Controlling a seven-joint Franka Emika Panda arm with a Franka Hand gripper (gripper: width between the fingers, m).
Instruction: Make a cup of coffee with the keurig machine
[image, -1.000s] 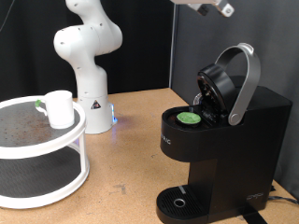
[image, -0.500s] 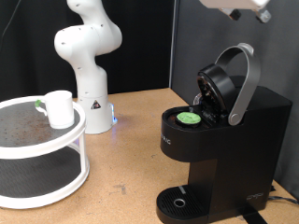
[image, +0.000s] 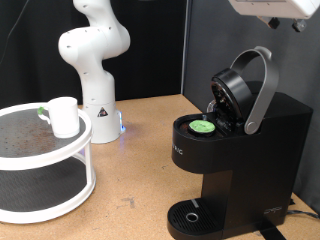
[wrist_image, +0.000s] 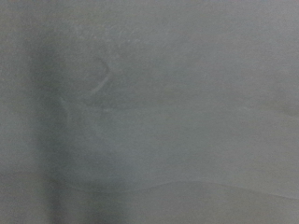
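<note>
Machine: keurig machine (image: 240, 150) lid raised, green-topped pod (image: 203, 126) seated inside.
Cup: cup (image: 64, 116) at 9 o'clock, on white tiered stand (image: 60, 165).
Fingers: hand (image: 272, 9) at 1 o'clock; opening cannot be told.

backdrop: dark curtain (image: 160, 50) | surface: brown wooden tabletop (image: 140, 150) | light: even

The exterior view looks down from above across a wooden table (image: 140, 150), facing the white robot arm base (image: 95, 60) and dark backdrop, with the keurig machine (image: 235, 150) close by. The wrist view shows only blurred grey. No shared part can be made out.
</note>
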